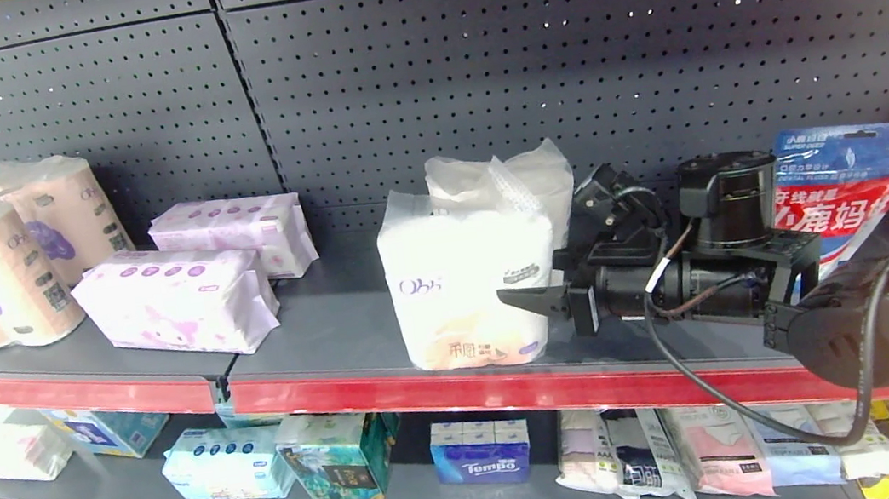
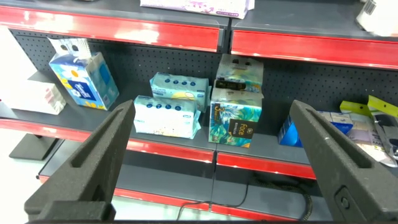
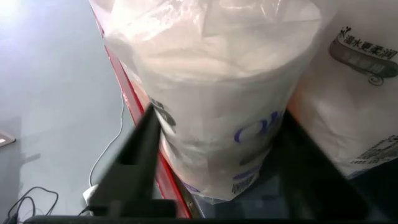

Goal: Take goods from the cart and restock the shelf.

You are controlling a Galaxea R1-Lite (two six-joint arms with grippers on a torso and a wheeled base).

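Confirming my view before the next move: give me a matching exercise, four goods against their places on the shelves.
Goods:
1 white roll pack
2 pink tissue packs
3 blue tissue pack
4 red and blue bag

Places:
A lower shelf, middle
B upper shelf, right
C upper shelf, front middle
D upper shelf, left

Pairs: 1-C; 2-D; 3-A; 4-B

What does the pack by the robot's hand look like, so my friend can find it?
Look at the upper grey shelf with the red edge. Near its middle stands a pack of paper rolls, beside the right hand. The pink packs nearby lie flat; this one is tall, white, with a loose plastic top.
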